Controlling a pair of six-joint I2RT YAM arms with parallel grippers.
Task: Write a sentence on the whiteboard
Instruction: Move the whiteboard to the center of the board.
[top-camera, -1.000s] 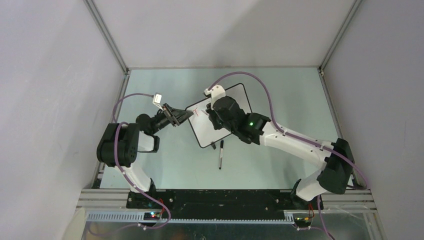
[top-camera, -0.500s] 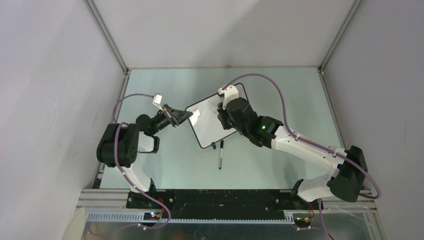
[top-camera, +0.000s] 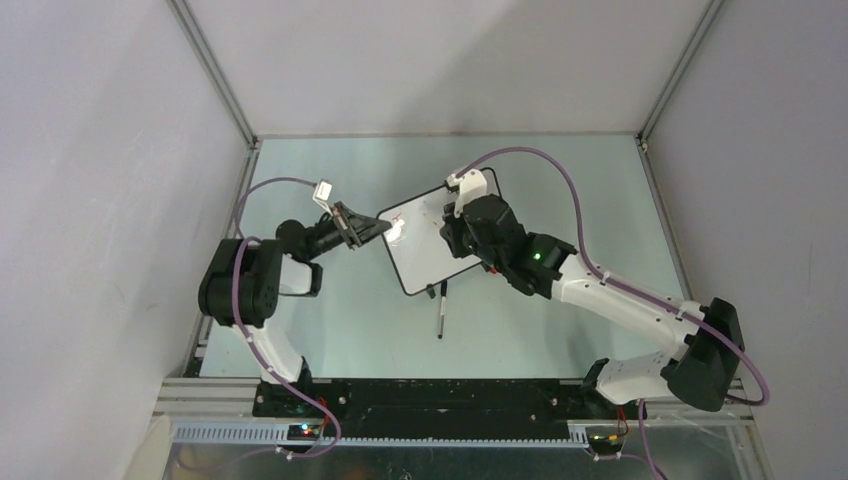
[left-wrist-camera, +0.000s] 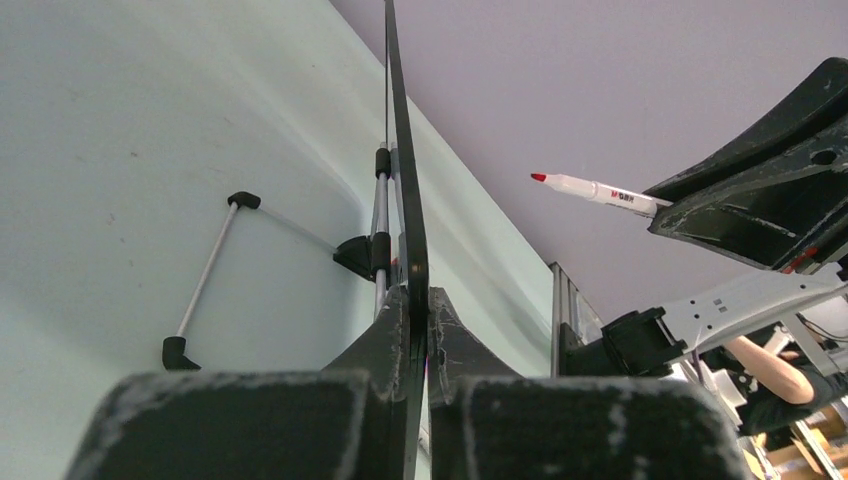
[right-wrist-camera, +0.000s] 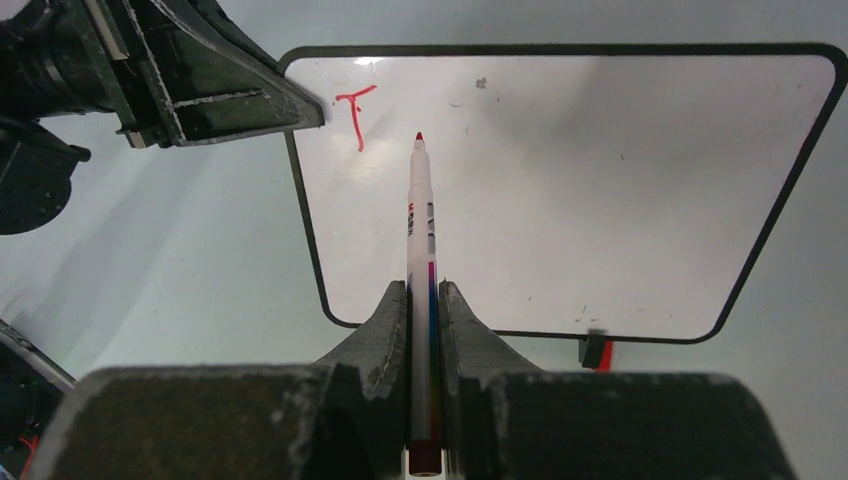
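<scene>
Your right end effector is clamped on a white marker. The barrel is pinched between both fingers, and the red tip points forward over the whiteboard. In the left wrist view that tip stands clear of the board's face, with open space between them. Your left end effector is shut on the board's thin black frame, gripping the edge at the corner nearest the writing. The board shows edge-on between those fingers. The sentence amounts to a single red "T" close to that held corner, just beside the left fingers. The rest of the glossy white face is bare apart from a few faint smudges. The board sits near the middle of the pale green counter, between your two arms and turned at an angle to them in the top view. Behind the board, the left wrist camera shows a thin wire stand with black ends resting on the counter. A black pen lies on the counter just off the board's near edge, apart from both arms.
</scene>
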